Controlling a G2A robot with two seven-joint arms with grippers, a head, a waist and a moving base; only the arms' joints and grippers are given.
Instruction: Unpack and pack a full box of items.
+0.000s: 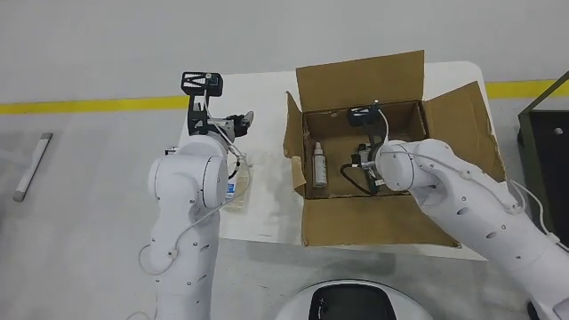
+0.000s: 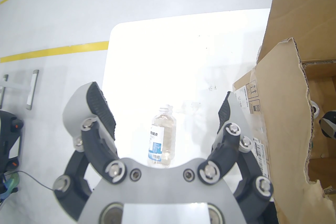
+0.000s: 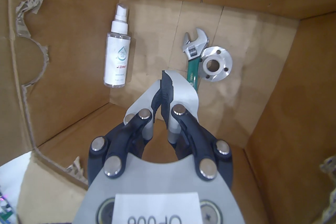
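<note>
1. Cardboard box [image 1: 360, 80]: open, all four flaps folded outward, on the right part of the white worktop [image 1: 258, 89]. The edges of the left-side flap are torn and ragged. In the top view the right arm covers part of the box floor.
2. Spray bottle [image 3: 118, 59]: white with a clear cap, lying flat on the box floor near the left wall. Fully visible, and apart from the other contents.
3. Adjustable wrench [image 3: 193, 51]: metal head, green handle, lying on the box floor. The lower handle is hidden behind the right hand.
4. Metal flange [image 3: 225, 62]: round, with a centre bore and bolt holes, lying flat and touching the wrench just below its head.
5. Clear plastic bottle [image 2: 161, 139]: blue-and-white label, on the worktop left of the box, outside it. Its base is cut off by the left hand's palm plate. In the top view the left arm partly hides it.
6. Left hand [image 2: 161, 93]: fingers spread wide apart, nothing between them, above the worktop with the clear bottle framed between the fingers.
7. Right hand [image 3: 164, 83]: pads pressed together with nothing between them, inside the box above its floor.
</note>
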